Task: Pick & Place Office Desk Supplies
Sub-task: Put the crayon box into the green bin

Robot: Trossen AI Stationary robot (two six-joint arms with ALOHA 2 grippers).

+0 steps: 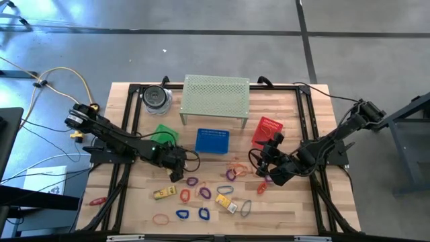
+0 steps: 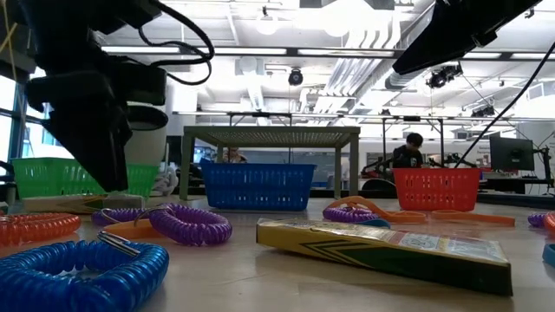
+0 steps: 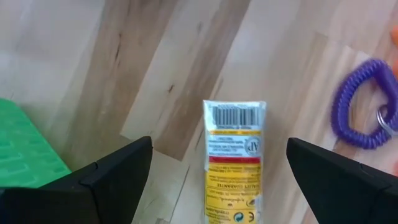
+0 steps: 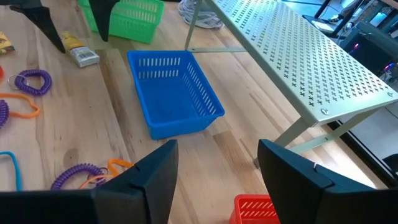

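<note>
Wooden desk under a bright open workshop, and the left gripper (image 1: 176, 165) is poised low, near the middle of the desk and a little toward its left edge, jaws spread as wide as they go and nothing between them. Straight ahead of its fingers (image 3: 112, 180) lies a yellow crayon pack (image 3: 233, 163), flat on the wood, barcode end pointing away, and the fingers stand either side of it without touching. A purple coil loop (image 3: 357, 106) sits just beside the pack.

Here is the risk as I read it: the pack lies flat and slim, so if the fingers come down off-centre they could push it along the wood instead of pinching it, or catch that purple coil along with it. The green basket (image 1: 163, 133) is close behind the gripper toward the back-left corner, and a careless lift could clip its rim.

Out toward the right edge, the right gripper (image 1: 274, 168) hangs above the desk, jaws partly apart, holding nothing; the blue basket (image 4: 173, 93) and the red basket (image 4: 252, 209) lie ahead of it.

Remaining supplies, orange bands, blue loops (image 1: 181, 214) and another yellow pack (image 1: 227, 203), lie scattered across the front of the desk, none in a basket yet.
</note>
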